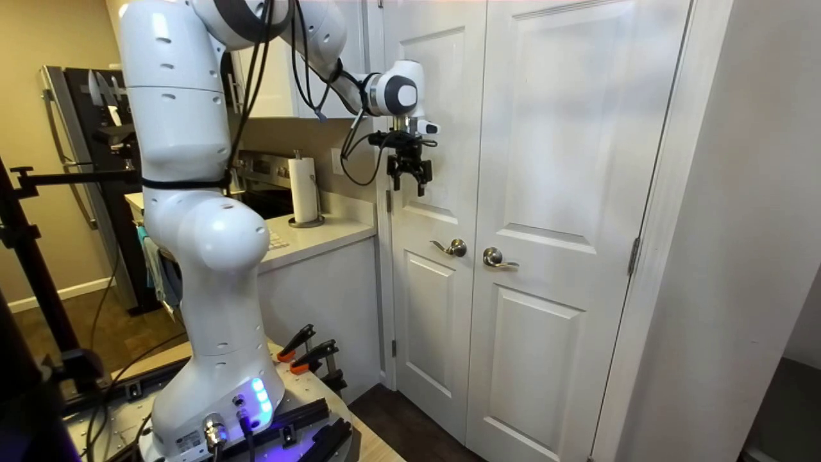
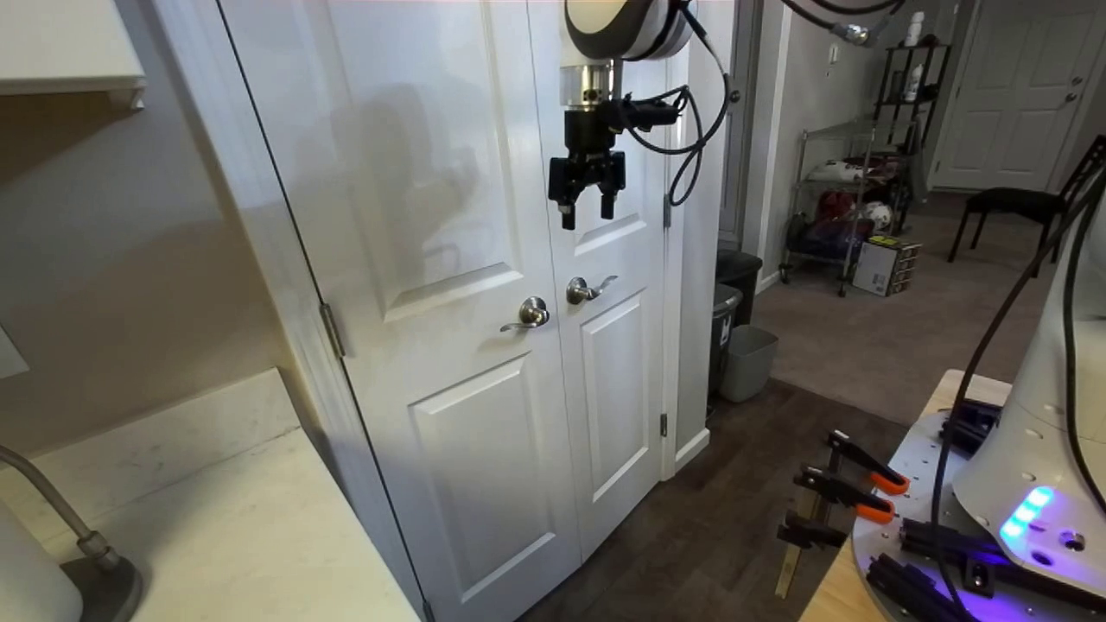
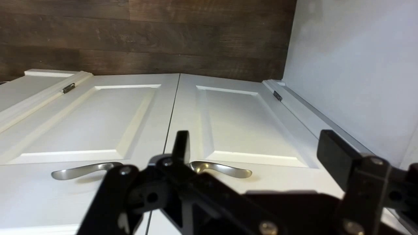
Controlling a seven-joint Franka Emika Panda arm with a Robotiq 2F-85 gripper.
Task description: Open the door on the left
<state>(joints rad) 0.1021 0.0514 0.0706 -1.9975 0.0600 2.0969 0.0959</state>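
Observation:
The door [image 1: 426,321] on the left is a white panelled closet door and stands shut; it also shows in an exterior view [image 2: 484,449] and in the wrist view [image 3: 241,120], where it is on the right. Its silver lever handle [image 1: 457,248] is near its right-hand edge, also visible in an exterior view [image 2: 533,313]; in the wrist view the lever [image 3: 228,170] is partly hidden by a finger. My gripper [image 1: 408,185] is open and empty, pointing down, above handle height and apart from the doors; it also shows in an exterior view [image 2: 587,216] and in the wrist view [image 3: 256,147].
The matching white door [image 1: 539,346] with its own lever [image 1: 497,258] adjoins at the seam, also shut. A counter [image 1: 321,234] with a paper towel roll [image 1: 303,189] stands beside the left door. Clamps [image 2: 838,488] stick out from the robot's base table. Bins [image 2: 747,363] stand beyond the doors.

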